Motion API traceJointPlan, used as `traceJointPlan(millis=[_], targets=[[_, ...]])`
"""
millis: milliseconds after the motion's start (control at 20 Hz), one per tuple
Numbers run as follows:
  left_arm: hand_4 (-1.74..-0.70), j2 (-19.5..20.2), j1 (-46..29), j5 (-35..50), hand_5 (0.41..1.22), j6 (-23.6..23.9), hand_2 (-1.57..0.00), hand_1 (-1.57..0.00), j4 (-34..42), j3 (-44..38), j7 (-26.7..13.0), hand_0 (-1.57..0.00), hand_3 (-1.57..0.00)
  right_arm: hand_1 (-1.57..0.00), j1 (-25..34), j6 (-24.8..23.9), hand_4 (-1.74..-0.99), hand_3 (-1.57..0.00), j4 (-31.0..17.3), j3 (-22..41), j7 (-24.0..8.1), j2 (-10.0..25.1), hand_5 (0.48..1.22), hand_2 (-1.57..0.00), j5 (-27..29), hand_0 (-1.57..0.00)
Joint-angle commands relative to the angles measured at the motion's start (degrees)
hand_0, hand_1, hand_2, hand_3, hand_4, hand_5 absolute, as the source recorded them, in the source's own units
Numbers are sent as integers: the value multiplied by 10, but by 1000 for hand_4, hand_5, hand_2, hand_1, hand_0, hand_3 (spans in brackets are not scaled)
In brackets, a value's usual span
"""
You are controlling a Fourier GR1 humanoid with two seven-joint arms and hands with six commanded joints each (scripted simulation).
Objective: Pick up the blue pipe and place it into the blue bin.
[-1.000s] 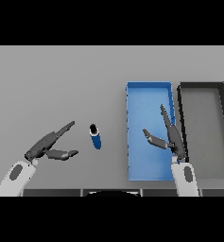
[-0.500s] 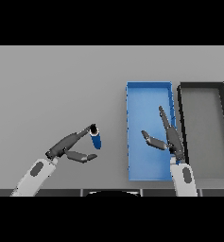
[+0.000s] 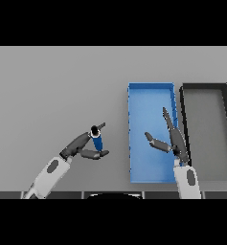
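The blue pipe is short with a dark top end and stands upright on the grey table, left of the blue bin. My left hand has reached it. Its straight fingers run along the pipe's far side and its thumb lies just past the near side, so the pipe sits in the gap; the hand is open. My right hand hovers open over the right half of the blue bin, fingers pointing away and thumb stuck out to the left. Nothing lies in the bin.
A black bin stands directly right of the blue bin, a narrow strip of table between them. Grey table stretches to the left and behind.
My left hand has moved right and forward to the pipe, so that its fingers and thumb now flank it. The pipe and the right hand have hardly moved.
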State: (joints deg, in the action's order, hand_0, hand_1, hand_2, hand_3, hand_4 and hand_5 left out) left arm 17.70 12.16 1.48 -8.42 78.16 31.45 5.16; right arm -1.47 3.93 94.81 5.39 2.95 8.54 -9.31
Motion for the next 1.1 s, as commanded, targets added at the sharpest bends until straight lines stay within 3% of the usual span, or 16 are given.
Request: traceJointPlan(millis=[0, 150, 250, 300, 400, 500, 600, 800, 1050], targets=[[-1098, -9, -3, -1, 517, 1, -23, 1, -3, 4, 9, 1, 0, 1, -4, -5, -1195, 1, 0, 5, -1, -3, 548, 1, -9, 1], [-1176, -34, 11, 42, 601, -18, -166, -44, -17, -13, 12, 1, -108, 1, 5, -5, -1186, 1, -4, -5, -7, 6, 554, 1, -5, 1], [-1268, -47, 10, 60, 675, -27, -417, -248, -21, -16, 13, -39, -345, 1, 2, -2, -1196, 1, 0, -3, 0, 2, 560, 1, 0, 1], [-1301, -52, 5, 67, 784, -29, -578, -411, -24, -18, 20, -179, -590, 1, -4, -2, -1192, 1, -3, -1, 1, 2, 560, 1, -3, 1], [-1450, -64, 0, 64, 941, -19, -936, -828, -27, -14, 26, -648, -914, 1, -4, -2, -1189, 1, 5, -1, -4, 2, 562, 1, -3, 1], [-1551, -68, 3, 59, 1042, -19, -1164, -1095, -22, -14, 22, -981, -1112, 1, -10, 0, -1182, 1, 4, 2, 2, 3, 562, 1, -6, 1], [-1617, -68, -5, 51, 1106, -15, -1311, -1266, -9, 0, 21, -1193, -1258, 1, -9, -4, -1178, 1, 1, 0, 1, 5, 561, 1, -10, 1], [-1525, -69, -10, 27, 1174, 0, -1464, -1446, 4, 13, 39, -1416, -1443, 1, -3, -5, -1174, 1, 0, 4, -5, -1, 558, 1, -11, 1], [-1485, -91, 0, 37, 1206, -2, -1536, -1530, 32, -6, 75, -1520, -1529, 1, -1, -8, -1154, 1, -5, -1, -4, 6, 550, 1, -14, 1]])
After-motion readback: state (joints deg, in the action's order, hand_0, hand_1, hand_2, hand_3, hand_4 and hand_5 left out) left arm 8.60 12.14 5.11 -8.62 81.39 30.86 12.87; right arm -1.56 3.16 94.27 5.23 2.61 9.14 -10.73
